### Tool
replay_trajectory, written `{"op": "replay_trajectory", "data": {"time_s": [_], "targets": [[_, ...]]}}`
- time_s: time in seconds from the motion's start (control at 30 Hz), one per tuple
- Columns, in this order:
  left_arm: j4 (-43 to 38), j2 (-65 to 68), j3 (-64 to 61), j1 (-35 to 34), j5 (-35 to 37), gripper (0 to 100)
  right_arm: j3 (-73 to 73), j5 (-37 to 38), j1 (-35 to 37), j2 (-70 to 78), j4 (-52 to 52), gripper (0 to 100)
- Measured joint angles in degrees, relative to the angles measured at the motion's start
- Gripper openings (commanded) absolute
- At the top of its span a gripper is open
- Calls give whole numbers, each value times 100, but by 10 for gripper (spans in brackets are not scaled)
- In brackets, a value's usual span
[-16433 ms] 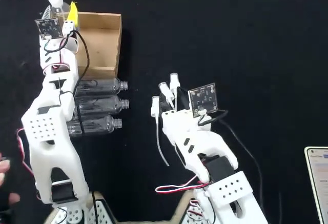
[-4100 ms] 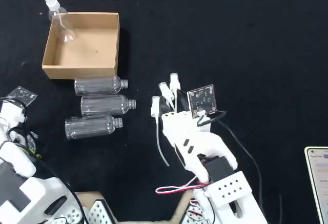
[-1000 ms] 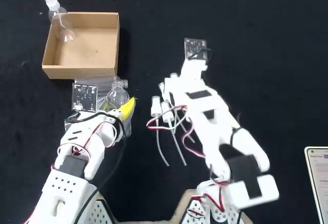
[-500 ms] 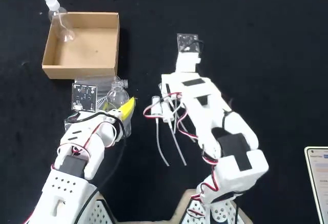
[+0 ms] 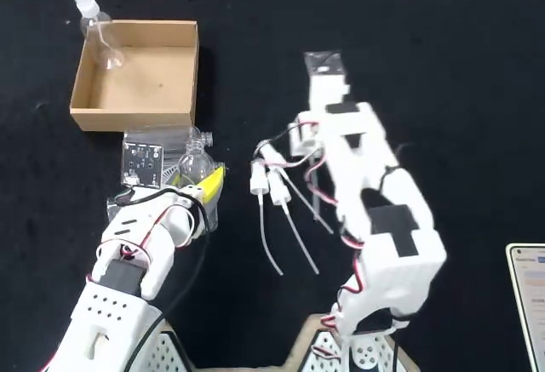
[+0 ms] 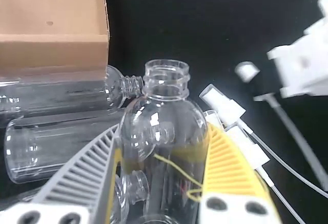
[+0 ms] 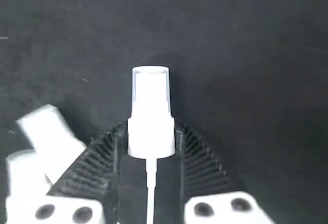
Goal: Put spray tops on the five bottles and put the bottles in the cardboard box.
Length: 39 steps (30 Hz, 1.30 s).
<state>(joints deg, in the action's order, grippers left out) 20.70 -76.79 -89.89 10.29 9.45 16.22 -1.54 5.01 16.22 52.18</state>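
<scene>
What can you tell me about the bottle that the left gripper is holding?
The bottle is clear plastic, round-shouldered, with a threaded open neck and no spray top yet. It is held roughly upright, clamped around its body between the grey and yellow jaws of the left gripper. It looks empty. Other bare bottles lie close by it, beside the cardboard box.

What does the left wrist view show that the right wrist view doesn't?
Left wrist view: the left gripper clamped on an uncapped bottle, with more bottles lying beside the cardboard box. Right wrist view: the right gripper shut on a spray top. Both: loose spray tops on the black table.
</scene>
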Motion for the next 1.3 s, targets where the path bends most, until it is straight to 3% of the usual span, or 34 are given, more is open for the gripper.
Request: {"op": "replay_trajectory", "data": {"time_s": [0.17, 0.4, 0.57, 0.8, 0.93, 1.3], "targets": [[0, 0, 0, 0, 0, 116, -378, 835, -668, -255, 1213, 55], [0, 0, 0, -9, 0, 116, 185, 2031, -1301, -264, 862, 156], [0, 0, 0, -9, 0, 116, 53, 2330, -1081, -264, 1178, 166], [0, 0, 0, -9, 0, 116, -1793, 2400, -976, 264, 2866, 251], [0, 0, 0, -9, 0, 116, -2646, 2418, -985, 1152, 3516, 234], [0, 0, 0, -9, 0, 116, -2585, 2910, -976, 1644, 3587, 218]]}}
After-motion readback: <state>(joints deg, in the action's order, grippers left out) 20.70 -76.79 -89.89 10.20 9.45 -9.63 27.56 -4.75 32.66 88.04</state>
